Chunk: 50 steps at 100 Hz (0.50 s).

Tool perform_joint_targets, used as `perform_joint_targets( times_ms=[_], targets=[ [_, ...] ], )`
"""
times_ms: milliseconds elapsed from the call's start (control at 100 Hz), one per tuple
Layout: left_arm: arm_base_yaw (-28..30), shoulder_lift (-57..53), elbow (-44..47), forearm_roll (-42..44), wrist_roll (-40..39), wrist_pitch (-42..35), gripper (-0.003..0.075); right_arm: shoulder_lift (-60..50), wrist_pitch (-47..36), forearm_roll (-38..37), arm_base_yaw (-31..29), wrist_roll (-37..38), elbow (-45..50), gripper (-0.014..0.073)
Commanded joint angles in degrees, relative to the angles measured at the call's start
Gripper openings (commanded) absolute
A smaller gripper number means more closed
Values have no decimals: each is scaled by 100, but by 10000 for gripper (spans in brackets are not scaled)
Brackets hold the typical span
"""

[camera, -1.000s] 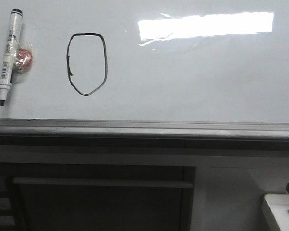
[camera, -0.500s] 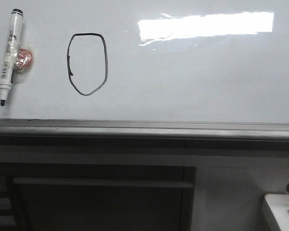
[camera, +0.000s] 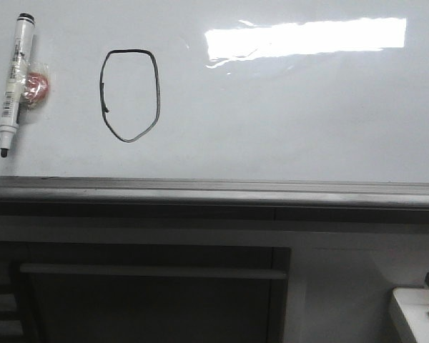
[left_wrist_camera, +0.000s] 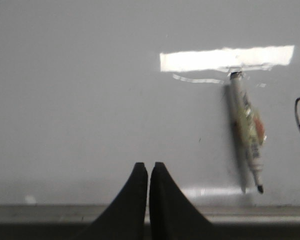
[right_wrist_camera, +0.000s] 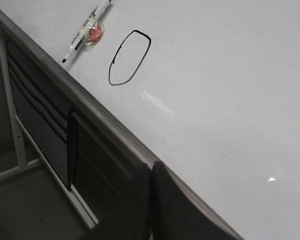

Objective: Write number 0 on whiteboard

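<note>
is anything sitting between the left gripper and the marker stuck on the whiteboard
Nothing visible does. In the left wrist view, only bare whiteboard lies between the shut left gripper and the marker, which hangs off to one side, near the drawn number 0.

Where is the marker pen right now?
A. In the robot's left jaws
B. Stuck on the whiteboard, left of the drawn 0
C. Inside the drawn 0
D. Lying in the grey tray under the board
B. The marker sits on the whiteboard to the left of the number 0, apart from it, and no jaws hold it.
</note>
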Motion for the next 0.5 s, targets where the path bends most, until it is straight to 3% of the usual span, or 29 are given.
perform_joint_targets(
  times_ms=[0,300,490],
  targets=[
    [95,-154,54,-90,-37,-156,-20,39,-474,-32,-38,11,-150,-56],
    [95,-154,61,-346,-37,1322,-20,39,-474,-32,-38,11,-150,-56],
    [95,-154,61,-346,-37,1322,-20,39,-474,-32,-38,11,-150,-56]
  ],
)
